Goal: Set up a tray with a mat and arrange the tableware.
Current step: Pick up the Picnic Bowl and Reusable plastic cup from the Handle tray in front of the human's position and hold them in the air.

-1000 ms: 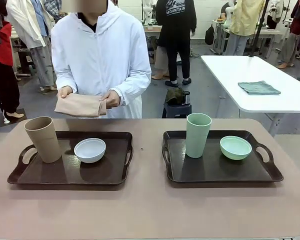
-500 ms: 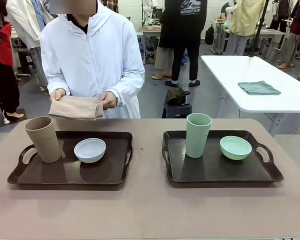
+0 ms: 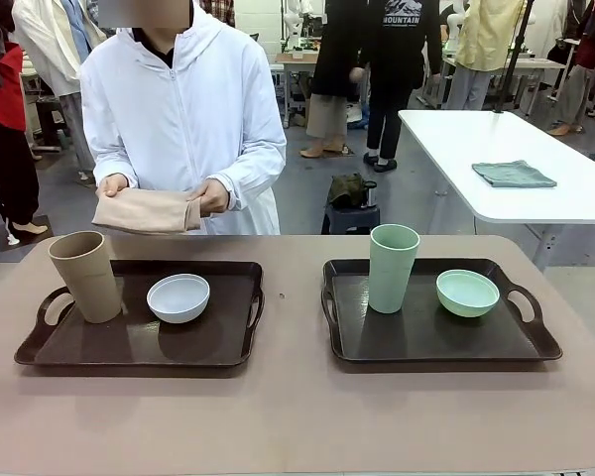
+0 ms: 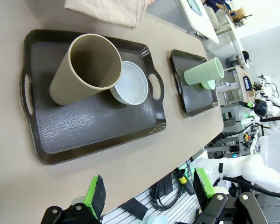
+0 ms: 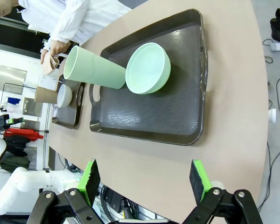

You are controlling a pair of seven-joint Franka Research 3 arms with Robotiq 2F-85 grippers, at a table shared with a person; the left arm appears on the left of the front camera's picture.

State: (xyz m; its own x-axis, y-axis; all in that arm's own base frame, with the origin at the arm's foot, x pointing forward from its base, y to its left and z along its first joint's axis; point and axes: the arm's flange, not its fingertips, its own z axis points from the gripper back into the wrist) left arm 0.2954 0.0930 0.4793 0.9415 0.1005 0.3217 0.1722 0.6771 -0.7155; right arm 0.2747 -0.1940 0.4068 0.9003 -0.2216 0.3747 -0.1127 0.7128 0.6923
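Two dark trays lie on the table. The left tray [image 3: 99,347] carries a tan cup [image 3: 85,277] and a white bowl [image 3: 178,297]. On the right tray [image 3: 426,342] stand a pale green cup [image 3: 393,268] and a pale green bowl [image 3: 467,293]. Behind the table a person holds a folded tan mat [image 3: 147,211] in both hands. My left gripper [image 4: 149,193] hangs open above the table's near edge, short of the left tray [image 4: 60,140] with its tan cup [image 4: 86,70] and white bowl [image 4: 130,84]. My right gripper [image 5: 142,179] is open too, short of the right tray [image 5: 154,116].
A white side table [image 3: 535,178] with a folded green cloth [image 3: 514,174] stands at the back right. Bare tan tabletop [image 3: 288,416] runs between the trays and along the near edge. Other people stand in the background.
The person has shifted slightly to the left and lowered the folded mat a little. Trays, cups and bowls have not moved.
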